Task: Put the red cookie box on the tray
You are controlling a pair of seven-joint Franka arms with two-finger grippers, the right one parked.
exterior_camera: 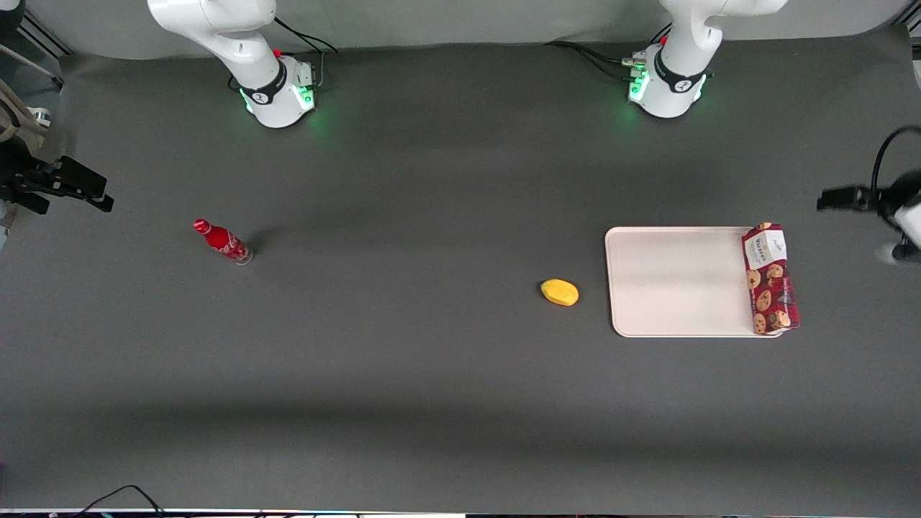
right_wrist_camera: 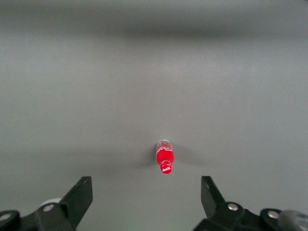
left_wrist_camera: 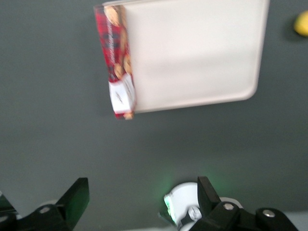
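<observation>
Cardboard, dark red and printed with chocolate-chip cookies, makes up the red cookie box (exterior_camera: 770,279), a slim oblong carton with a white label at the end farther from the front camera. It lies flat along the short edge of the tray (exterior_camera: 676,280) that faces the working arm's end of the table, resting on the rim there and partly overhanging it. The tray is a smooth, pale cream-pink rectangle with rounded corners and a low rim, its surface otherwise bare.

The front view shows the whole layout: a small, rounded yellow fruit-shaped object (exterior_camera: 560,292) sits on the dark matte table (exterior_camera: 432,374) just beside the tray, and a small red soda bottle (exterior_camera: 221,241) stands well apart toward the parked arm's end. The left wrist view shows the box (left_wrist_camera: 116,65) and tray (left_wrist_camera: 202,53) from above, somewhat blurred, with only a sliver of the yellow object (left_wrist_camera: 301,23) cut off at the frame edge.

The gripper (left_wrist_camera: 142,204) hangs high above the table, well apart from the box, its two black fingers (left_wrist_camera: 77,197) spread wide with nothing between them. In the front view it is cut off at the frame edge and hard to make out.
</observation>
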